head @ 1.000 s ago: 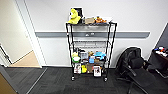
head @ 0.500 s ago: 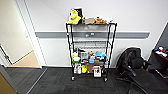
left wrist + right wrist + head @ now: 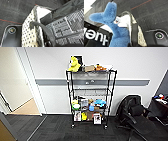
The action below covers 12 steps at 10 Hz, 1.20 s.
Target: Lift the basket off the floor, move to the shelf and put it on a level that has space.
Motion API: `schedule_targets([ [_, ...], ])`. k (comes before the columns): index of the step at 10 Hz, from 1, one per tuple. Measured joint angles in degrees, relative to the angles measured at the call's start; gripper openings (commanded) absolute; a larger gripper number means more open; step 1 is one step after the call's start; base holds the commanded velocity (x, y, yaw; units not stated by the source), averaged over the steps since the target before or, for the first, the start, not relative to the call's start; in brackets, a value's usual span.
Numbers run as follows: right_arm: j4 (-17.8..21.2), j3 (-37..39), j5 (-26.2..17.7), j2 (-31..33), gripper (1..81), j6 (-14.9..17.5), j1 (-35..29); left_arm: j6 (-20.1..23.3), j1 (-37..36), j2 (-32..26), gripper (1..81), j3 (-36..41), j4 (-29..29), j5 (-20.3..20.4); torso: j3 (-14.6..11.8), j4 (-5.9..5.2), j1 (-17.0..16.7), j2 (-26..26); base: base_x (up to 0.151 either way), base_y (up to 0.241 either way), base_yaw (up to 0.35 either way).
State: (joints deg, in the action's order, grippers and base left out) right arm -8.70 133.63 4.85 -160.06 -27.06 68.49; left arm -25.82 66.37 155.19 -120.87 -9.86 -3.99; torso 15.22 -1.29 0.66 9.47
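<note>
The basket (image 3: 28,36) has beige mesh sides and a dark grey rim, and it hangs close above the floor (image 3: 13,11) of dark carpet. My left gripper (image 3: 36,26) is shut on its rim, with a dark finger curving over the edge. In the right wrist view, the basket (image 3: 140,37) holds a blue plush toy (image 3: 112,25), and my right gripper (image 3: 134,33) is shut on the rim there. The shelf (image 3: 91,97) stands ahead against the white wall. Its level (image 3: 91,92) second from the top looks bare.
A yellow plush toy (image 3: 74,64) and boxes sit on the top tier; the two lower tiers are crowded. A black office chair (image 3: 135,114) stands right of the rack, with a dark table (image 3: 161,100) beyond. An open doorway (image 3: 17,92) lies left.
</note>
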Motion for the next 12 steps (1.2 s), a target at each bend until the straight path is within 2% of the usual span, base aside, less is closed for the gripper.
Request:
schedule_targets([
  [4,0.0,0.2,0.3,-0.2,1.0,0.0,-0.5,0.0,-0.9,-0.3,1.0,0.0,0.0,1.8,0.0,0.0,0.0,0.0,0.112,0.0,0.0],
  [12,-0.5,0.4,0.0,-0.8,1.0,0.1,0.1,0.0,-0.8,-0.4,1.0,0.0,0.0,1.4,0.0,0.0,0.0,0.0,0.112,0.0,0.0],
])
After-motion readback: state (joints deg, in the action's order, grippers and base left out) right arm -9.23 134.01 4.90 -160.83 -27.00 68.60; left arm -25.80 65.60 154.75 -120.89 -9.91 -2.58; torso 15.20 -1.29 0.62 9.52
